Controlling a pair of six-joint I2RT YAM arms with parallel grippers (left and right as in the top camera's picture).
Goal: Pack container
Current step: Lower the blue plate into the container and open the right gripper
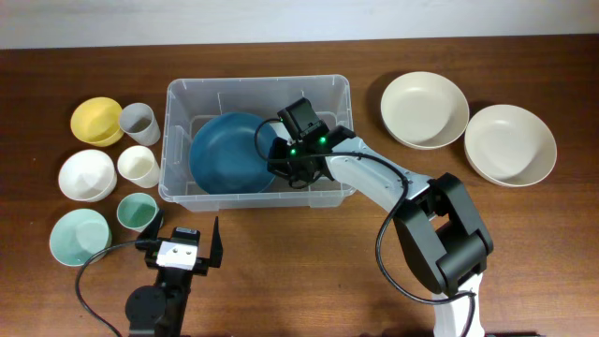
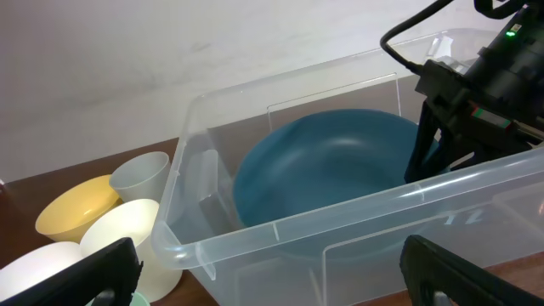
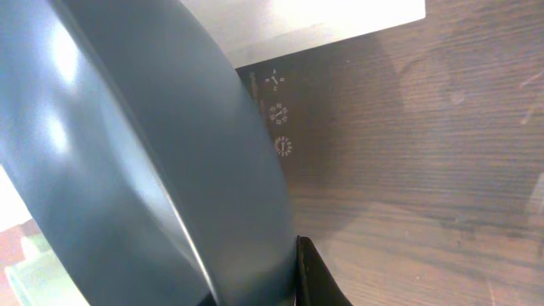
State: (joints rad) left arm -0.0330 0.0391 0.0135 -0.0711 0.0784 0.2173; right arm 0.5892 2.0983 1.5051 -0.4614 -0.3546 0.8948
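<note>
The container (image 1: 258,82) stood on the tabletop (image 1: 524,262) toward its far side, between a cluster of small vessels on the left and two cream bowls (image 1: 424,109) on the right. A blue bowl (image 1: 229,152) leaned inside it, tilted against the left end, its lower edge blurred behind the clear near wall in the left wrist view. The right tool (image 1: 279,157) reached down into the container at the bowl's right rim. From overhead its fingertips were lost under the dark wrist housing. Its own camera showed black fingertips on both sides of the rim, cut off at the bottom edge, with the bowl filling the left half, so it gripped the bowl. The white label (image 3: 323,17) on the container's base was cropped at the top of that view. The left tool (image 1: 184,236) hung near the container's front wall with its jaws spread wide and nothing between them. In its own view only the finger ends showed at the lower corners. The yellow bowl (image 1: 96,120), grey cup (image 1: 138,120) and white cup (image 1: 138,166) sat left of the container.
</note>
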